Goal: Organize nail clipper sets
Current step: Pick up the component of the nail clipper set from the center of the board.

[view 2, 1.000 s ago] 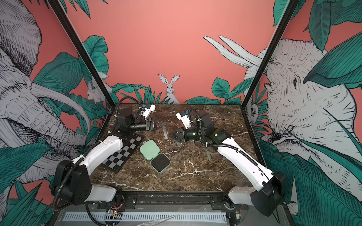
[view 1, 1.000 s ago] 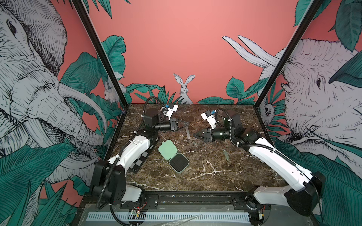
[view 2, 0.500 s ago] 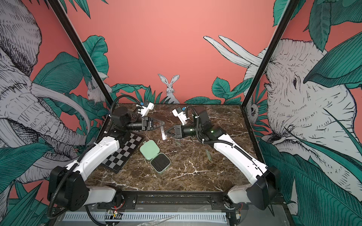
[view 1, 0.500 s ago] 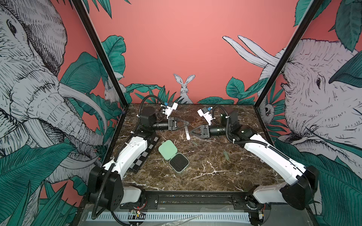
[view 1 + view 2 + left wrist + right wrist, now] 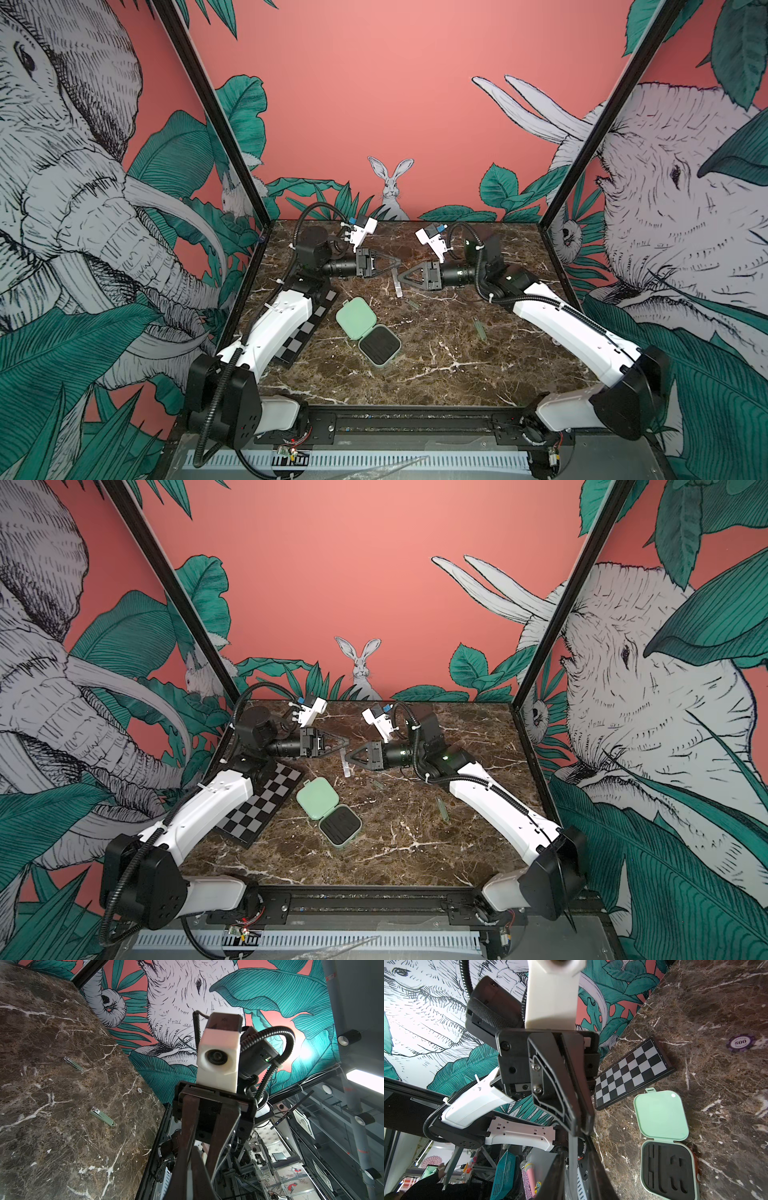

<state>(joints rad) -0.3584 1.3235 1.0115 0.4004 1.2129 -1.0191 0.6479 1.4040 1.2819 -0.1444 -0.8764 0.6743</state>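
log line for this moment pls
left end effector: shut on thin metal tool | right end effector: at tool, grip unclear | mint case: open

The checkered board point(image 5: 309, 328) runs under the left arm point(image 5: 282, 320), to the left of the left gripper point(image 5: 399, 262), half covered. The thin strip point(image 5: 398, 287) hanging at its tips is too small to identify; whether the right gripper point(image 5: 401, 277) touches it, I can't tell.
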